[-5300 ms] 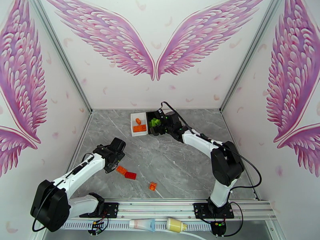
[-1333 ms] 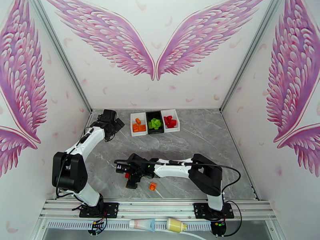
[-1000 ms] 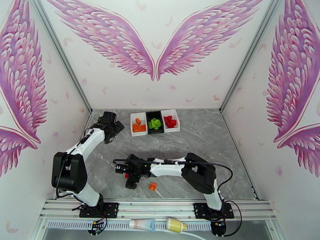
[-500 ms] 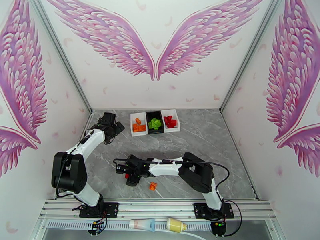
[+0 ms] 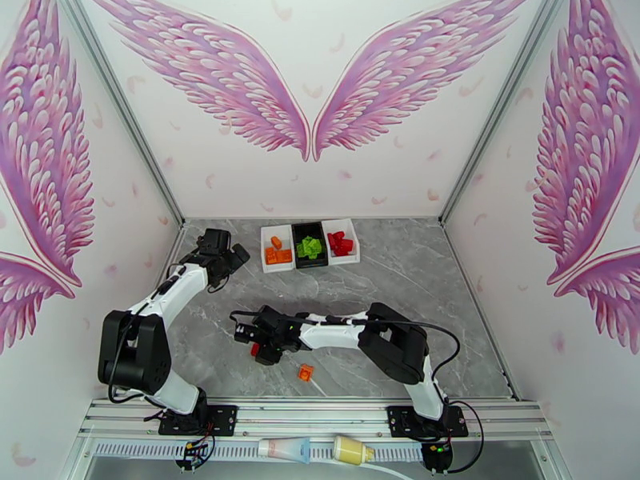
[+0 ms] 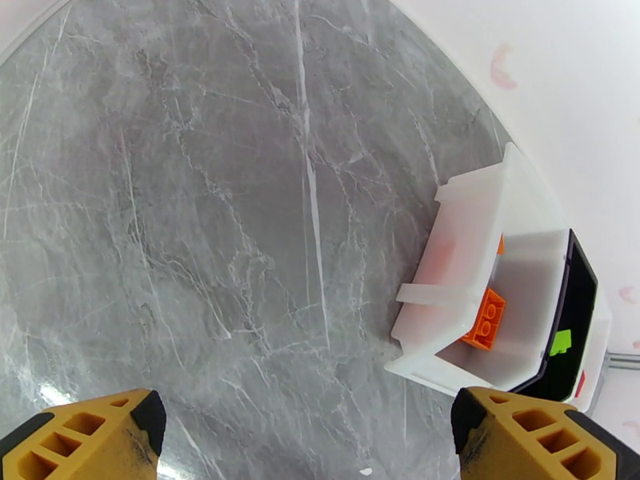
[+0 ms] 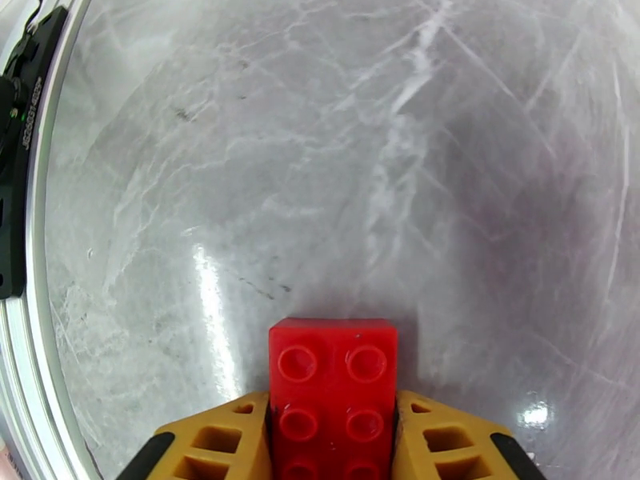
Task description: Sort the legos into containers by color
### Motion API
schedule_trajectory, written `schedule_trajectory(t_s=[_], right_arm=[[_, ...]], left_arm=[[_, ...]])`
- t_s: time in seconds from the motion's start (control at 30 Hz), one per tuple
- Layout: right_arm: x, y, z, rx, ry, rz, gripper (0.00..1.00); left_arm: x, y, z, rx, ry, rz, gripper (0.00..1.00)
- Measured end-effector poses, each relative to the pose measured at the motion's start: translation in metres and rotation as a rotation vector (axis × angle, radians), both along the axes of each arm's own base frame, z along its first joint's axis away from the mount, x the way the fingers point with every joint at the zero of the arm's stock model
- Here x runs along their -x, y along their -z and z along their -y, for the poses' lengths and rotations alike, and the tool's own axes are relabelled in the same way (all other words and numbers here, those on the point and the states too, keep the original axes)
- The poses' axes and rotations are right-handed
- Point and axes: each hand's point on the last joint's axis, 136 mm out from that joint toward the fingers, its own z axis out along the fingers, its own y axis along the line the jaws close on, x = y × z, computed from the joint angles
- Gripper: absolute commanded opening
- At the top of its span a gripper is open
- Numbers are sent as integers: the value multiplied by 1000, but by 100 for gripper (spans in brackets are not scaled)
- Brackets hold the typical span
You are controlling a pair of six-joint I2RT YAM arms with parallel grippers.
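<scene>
In the right end effector (image 7: 332,430): one red lego (image 7: 333,370), clamped on both long sides, studs up, front end past the fingertips; whether it is clear of the desk (image 5: 384,290) I cannot tell.
Left end effector (image 6: 312,442): fingers (image 6: 88,438) spread wide, nothing between them.
Containers (image 5: 265,251): three, joined in a row (white, black, white); ahead and to the right of the left end effector, apart from it.
Count, white box nearest left end effector: orange legos (image 5: 278,254), three seen from above.
Count, black box: green legos (image 5: 309,247), a heap, number not readable.
Count, far white box: red legos (image 5: 340,244), a heap, number not readable.
Count, loose on desk: one orange lego (image 5: 305,373), behind the right end effector, beside its wrist, apart from it.
Edges: metal rail (image 7: 36,234) along the desk edge, left of the right end effector; wall (image 6: 560,90) just beyond the containers, ahead-right of the left end effector.
Open room: open grey desk ahead of the right end effector and to both sides; a wide open stretch ahead and left of the left end effector.
</scene>
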Motion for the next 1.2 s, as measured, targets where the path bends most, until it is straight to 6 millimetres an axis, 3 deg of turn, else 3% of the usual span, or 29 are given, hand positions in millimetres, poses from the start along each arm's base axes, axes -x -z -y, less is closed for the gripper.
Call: schedule_trajectory(t_s=[0.27, 0.57, 0.73, 0.93, 1.07, 1.2], right_arm=[[-28, -43, 23, -98, 117, -13, 34], [-97, -100, 89, -267, 369, 18, 34], [-138, -127, 146, -361, 554, 59, 33], [-194, -157, 209, -442, 803, 162, 33], [-221, -159, 242, -437, 947, 197, 33], [-267, -159, 263, -438, 1073, 187, 33]], left_arm=[[5, -10, 3, -19, 47, 76, 99], [22, -34, 33, -121, 243, 243, 99], [36, -53, 67, -211, 405, 374, 99], [52, -61, 118, -287, 663, 496, 99], [66, -65, 150, -320, 851, 561, 99], [79, -65, 172, -332, 983, 602, 99]])
